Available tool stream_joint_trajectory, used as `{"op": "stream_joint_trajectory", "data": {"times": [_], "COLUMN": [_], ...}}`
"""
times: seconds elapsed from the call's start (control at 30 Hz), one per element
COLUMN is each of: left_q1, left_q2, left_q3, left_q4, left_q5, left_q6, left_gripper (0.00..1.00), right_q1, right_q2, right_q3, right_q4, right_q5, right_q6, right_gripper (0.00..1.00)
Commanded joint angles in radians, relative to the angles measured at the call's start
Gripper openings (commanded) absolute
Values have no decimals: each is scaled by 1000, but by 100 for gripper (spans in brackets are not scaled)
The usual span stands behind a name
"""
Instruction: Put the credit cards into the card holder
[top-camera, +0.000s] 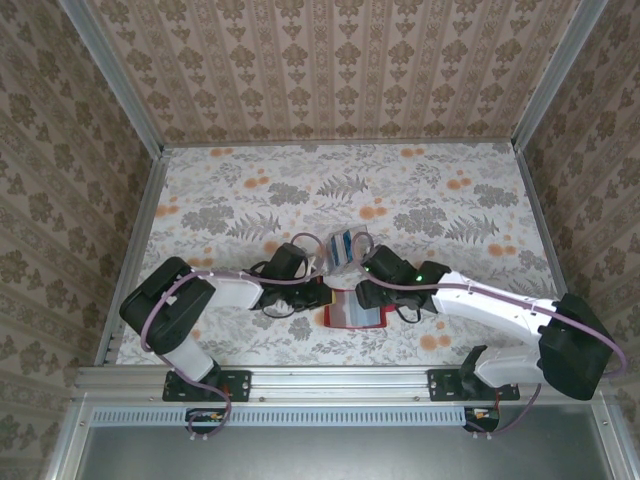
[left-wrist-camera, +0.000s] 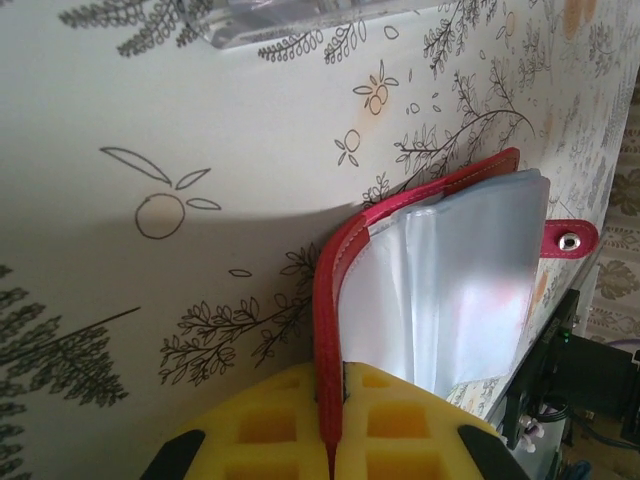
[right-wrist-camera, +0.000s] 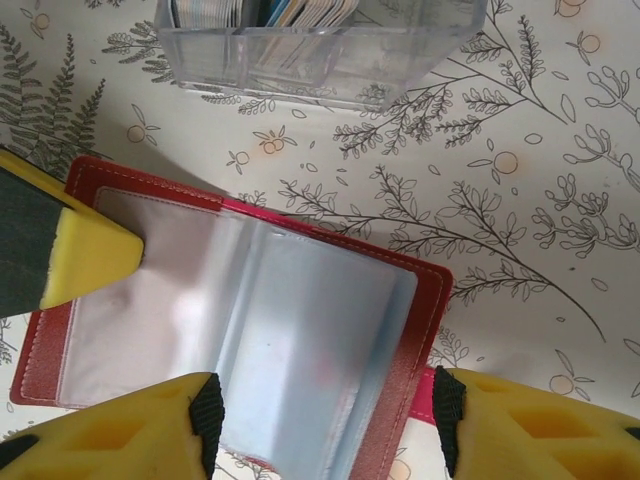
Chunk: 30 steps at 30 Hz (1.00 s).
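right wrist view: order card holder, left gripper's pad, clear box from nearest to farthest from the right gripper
1. card holder: lying open at the bottom, between the fingers of the right gripper.
2. left gripper's pad: at the holder's left edge.
3. clear box: at the top, past the holder, with credit cards inside.

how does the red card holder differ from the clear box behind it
The card holder is red and lies open; the clear box is see-through. The card holder's pockets look empty; the box holds cards. The left hand grips the card holder; no hand holds the box. Both sit on the table.
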Motion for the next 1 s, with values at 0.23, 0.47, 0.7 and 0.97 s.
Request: {"op": "stream_joint_trajectory", "data": {"times": [0.23,0.47,0.7,0.97], "left_q1": [-6,2,11,102], "left_q2": [-85,-121,-263,-438], "left_q3": [-73,-85,-114,-76], "left_q4": [-2,-50,-171,-426], "left_q5": [-91,-116,-185,-254], "left_q6": [-36,-17,19,146], "left_gripper": [1,16,46,54], "right_q1": [41,3,-1,-92], "right_q2": [92,217,86,-7], "right_q3": [-1,-28,19,128], "right_q4": [93,74,-2,33], "right_q5": [-86,-12,44,123], "right_q6": [71,136,118,23], "right_gripper": [47,43,45,62]}}
